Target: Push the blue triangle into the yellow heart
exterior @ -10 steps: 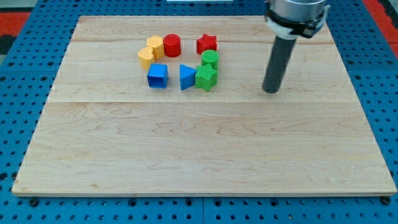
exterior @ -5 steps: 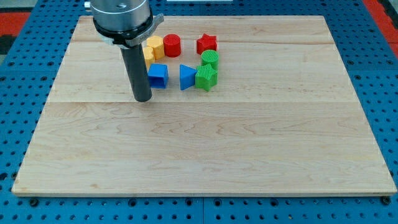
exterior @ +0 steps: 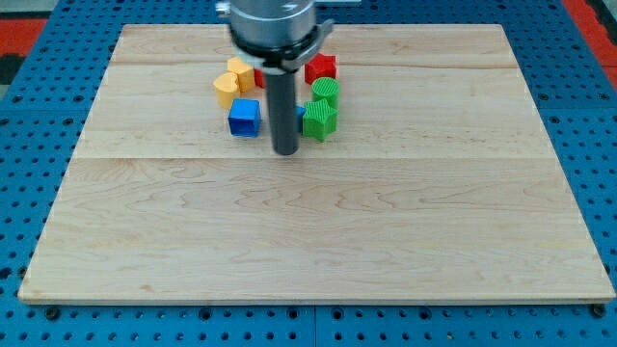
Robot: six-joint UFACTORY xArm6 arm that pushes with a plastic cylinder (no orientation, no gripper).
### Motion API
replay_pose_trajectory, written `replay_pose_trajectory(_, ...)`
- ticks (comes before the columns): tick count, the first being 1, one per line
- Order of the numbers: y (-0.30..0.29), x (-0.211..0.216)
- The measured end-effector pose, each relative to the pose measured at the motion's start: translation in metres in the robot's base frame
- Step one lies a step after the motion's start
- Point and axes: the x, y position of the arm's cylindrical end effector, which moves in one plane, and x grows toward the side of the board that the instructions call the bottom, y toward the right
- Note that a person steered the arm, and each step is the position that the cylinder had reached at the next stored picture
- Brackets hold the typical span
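Note:
My tip point(exterior: 284, 150) rests on the board just below where the blue triangle stands. The rod hides almost all of the blue triangle; only a blue sliver point(exterior: 301, 114) shows at the rod's right edge. The yellow heart point(exterior: 226, 89) lies up and to the left, next to a yellow hexagon block point(exterior: 240, 69). A blue cube point(exterior: 244, 118) sits just left of the rod, below the heart.
A green star point(exterior: 319, 120) and a green round block point(exterior: 326, 92) stand right of the rod. A red star point(exterior: 321, 67) is above them. A red cylinder is mostly hidden behind the rod. The wooden board point(exterior: 308, 231) lies on a blue pegboard.
My tip swung from the board's right side far over to the left of the blue cube, then came back right to just below the blue triangle. The blocks have not moved.

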Motion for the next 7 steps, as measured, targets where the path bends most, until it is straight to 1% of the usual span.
replay_pose_trajectory(1, 0.011, -0.026)
replay_pose_trajectory(2, 0.011, -0.039)
replay_pose_trajectory(3, 0.003, -0.055)
replay_pose_trajectory(4, -0.02, -0.069)
replay_pose_trajectory(5, -0.066, -0.069)
replay_pose_trajectory(6, -0.064, -0.071)
replay_pose_trajectory(7, -0.045, -0.074)
